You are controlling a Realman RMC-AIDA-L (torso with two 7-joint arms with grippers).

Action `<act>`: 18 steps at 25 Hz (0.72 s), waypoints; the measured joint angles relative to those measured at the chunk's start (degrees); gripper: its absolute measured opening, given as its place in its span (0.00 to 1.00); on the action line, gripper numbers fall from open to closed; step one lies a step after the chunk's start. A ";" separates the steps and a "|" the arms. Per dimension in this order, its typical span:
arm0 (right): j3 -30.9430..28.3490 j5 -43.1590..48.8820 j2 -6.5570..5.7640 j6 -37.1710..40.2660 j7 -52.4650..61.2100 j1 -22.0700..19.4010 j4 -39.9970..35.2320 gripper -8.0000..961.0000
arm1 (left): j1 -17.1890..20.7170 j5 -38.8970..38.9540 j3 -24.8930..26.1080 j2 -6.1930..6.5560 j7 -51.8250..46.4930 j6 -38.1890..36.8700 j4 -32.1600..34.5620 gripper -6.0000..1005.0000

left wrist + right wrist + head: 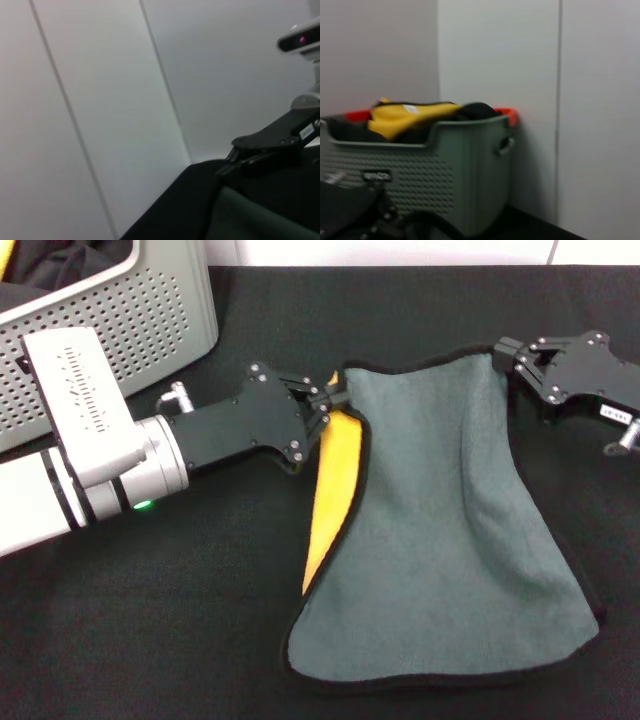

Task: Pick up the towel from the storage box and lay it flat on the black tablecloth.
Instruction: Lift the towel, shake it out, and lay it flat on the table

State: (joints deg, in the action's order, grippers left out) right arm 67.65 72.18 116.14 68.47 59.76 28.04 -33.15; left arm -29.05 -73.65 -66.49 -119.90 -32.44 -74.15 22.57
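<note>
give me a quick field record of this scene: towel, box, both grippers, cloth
towel: out of the box, grey-green face up, spread on the black tablecloth, left edge folded showing yellow
storage box: far left corner, other fabric inside
left gripper: shut on the towel's far left corner
right gripper: at the towel's far right corner, gripping it
task state: towel not fully flat yet

The storage box [150,310] ran off the head view's top-left edge, and the towel [440,530] didn't hide my right claw's [507,358] fingertips.
</note>
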 joint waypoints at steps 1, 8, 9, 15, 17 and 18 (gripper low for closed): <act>0.04 0.02 0.02 -1.31 -0.01 0.69 0.50 0.07 | 0.02 0.23 0.40 0.00 0.76 0.81 -0.17 0.01; 2.99 0.16 -0.07 -8.10 0.17 5.25 4.29 0.07 | -0.64 1.81 1.75 -0.01 6.87 5.97 -2.97 0.01; 3.56 0.16 -0.07 -8.98 0.19 5.60 4.55 0.07 | -0.82 1.81 1.70 -0.05 7.87 6.62 -3.45 0.01; 5.56 0.17 -0.06 -13.60 0.47 6.22 4.86 0.07 | -1.06 1.68 1.46 -0.30 13.60 9.70 -4.91 0.01; 5.68 0.17 -0.06 -14.60 0.52 6.21 4.87 0.07 | -1.02 1.69 1.54 -0.25 14.39 9.76 -5.05 0.01; 5.83 0.17 -0.06 -16.50 0.57 6.02 4.90 0.07 | -0.94 1.74 1.65 -0.22 14.90 9.78 -5.05 0.01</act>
State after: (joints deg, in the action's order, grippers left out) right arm 73.48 72.34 116.08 51.97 60.34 34.05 -28.25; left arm -29.99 -71.90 -64.84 -120.12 -17.54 -64.37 17.52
